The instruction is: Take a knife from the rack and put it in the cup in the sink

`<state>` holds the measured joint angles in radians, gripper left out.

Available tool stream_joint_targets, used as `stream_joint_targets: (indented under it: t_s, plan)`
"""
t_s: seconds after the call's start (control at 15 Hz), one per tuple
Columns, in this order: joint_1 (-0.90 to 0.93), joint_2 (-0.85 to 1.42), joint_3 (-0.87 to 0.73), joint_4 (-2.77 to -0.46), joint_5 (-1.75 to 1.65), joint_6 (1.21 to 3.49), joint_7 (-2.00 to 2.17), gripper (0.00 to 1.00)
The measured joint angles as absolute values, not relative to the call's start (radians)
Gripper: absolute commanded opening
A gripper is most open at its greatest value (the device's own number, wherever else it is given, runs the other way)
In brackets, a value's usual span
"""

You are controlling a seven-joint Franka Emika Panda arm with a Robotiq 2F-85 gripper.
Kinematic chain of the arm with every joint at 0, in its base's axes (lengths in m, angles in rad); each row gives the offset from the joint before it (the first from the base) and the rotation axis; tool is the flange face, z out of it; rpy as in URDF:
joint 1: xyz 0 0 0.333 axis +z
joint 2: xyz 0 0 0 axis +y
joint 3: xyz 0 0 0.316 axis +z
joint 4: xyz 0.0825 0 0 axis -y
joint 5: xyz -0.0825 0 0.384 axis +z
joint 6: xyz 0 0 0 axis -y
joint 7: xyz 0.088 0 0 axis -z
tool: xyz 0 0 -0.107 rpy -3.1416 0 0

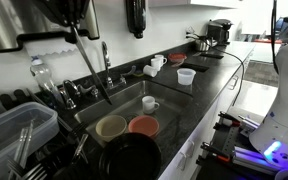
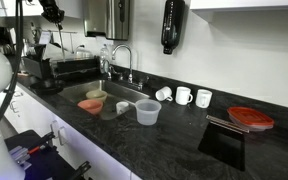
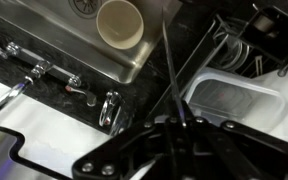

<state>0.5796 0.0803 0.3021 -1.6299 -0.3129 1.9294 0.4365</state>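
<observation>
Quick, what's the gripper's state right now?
Gripper: closed, holding the knife.

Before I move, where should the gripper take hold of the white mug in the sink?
Probably the rim wall of the mug, coming straight down from above. It stands upright with its mouth open upward and free space around it, so the jaws can straddle the wall.

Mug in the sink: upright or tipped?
Upright. In both exterior views the white mug stands on the sink floor, mouth up.
</observation>
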Motion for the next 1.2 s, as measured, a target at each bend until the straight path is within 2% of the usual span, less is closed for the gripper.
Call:
stream_joint_targets:
  t_s: [0.2,0.27,0.8,0.87,1.2]
  plan:
    - [0.56,0.061,0.303,-1.692,-0.312,1.901,0.472,0.01]
    - [0.549,0.058,0.303,-1.711,-0.312,1.901,0.478,0.05]
    - [0.522,0.049,0.312,-1.739,-0.311,1.901,0.485,0.05]
    - [0.522,0.049,0.312,-1.739,-0.311,1.901,0.485,0.01]
    - [0.495,0.056,0.316,-1.745,-0.319,1.901,0.495,0.01]
